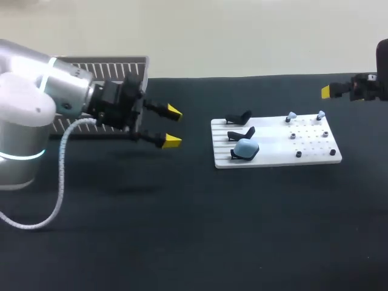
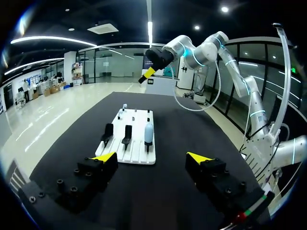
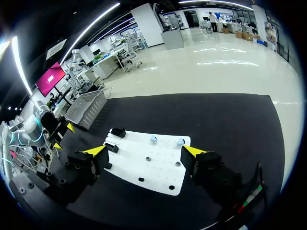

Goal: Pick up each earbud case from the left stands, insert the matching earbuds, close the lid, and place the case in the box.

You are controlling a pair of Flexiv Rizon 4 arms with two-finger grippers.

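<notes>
A white flat rectangular board is laid on the black counter, right of the middle. Three black stands are set in a column along the board's left end. On the nearest of them the light blue rounded earbud case is seated, and the two farther ones are bare. Two light blue earbuds are perched on pegs at the board's far edge, toward its right end. Small dark pegs are dotted over the right half.

A grey slatted box is placed at the counter's far left and is partly hidden behind the left arm in the head view.

The left gripper is held above the counter, left of the board and well apart from it, pointing toward the stands. Its fingers are released and nothing is gripped.

The right gripper is held raised off the board's far right corner. Its fingers are spread and empty, and the board is seen ahead of them.
</notes>
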